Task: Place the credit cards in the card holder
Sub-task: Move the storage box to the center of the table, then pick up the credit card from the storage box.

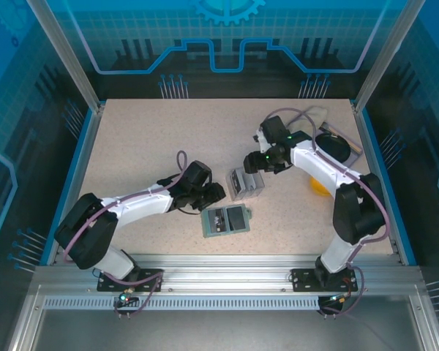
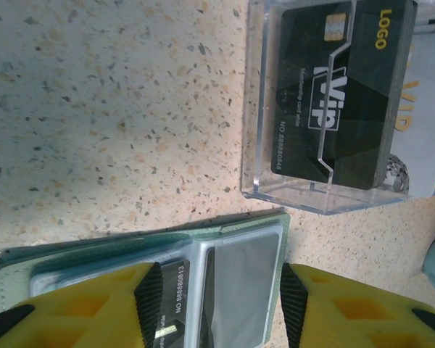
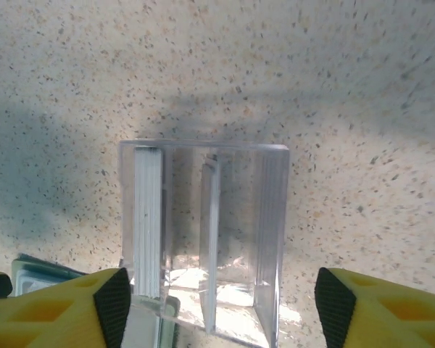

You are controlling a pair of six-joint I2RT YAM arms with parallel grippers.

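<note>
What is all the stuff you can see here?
table: one, speckled beige, under everything
wallet: one, grey-green, open, near the middle
box: one, clear, just behind the wallet
cards: several; black one at the box's left side, white one to the right of it, dark one in the wallet
round thing: one, black, far right
yellow thing: one, partly hidden under the right arm
left arm: white and black, near left
right arm: white and black, right
left jaws: yellow, open, over the wallet
right jaws: yellow, open, either side of the box

Speckled beige table [image 1: 132, 146] enclosed by blue-tinted panels [image 1: 29, 146].
</note>
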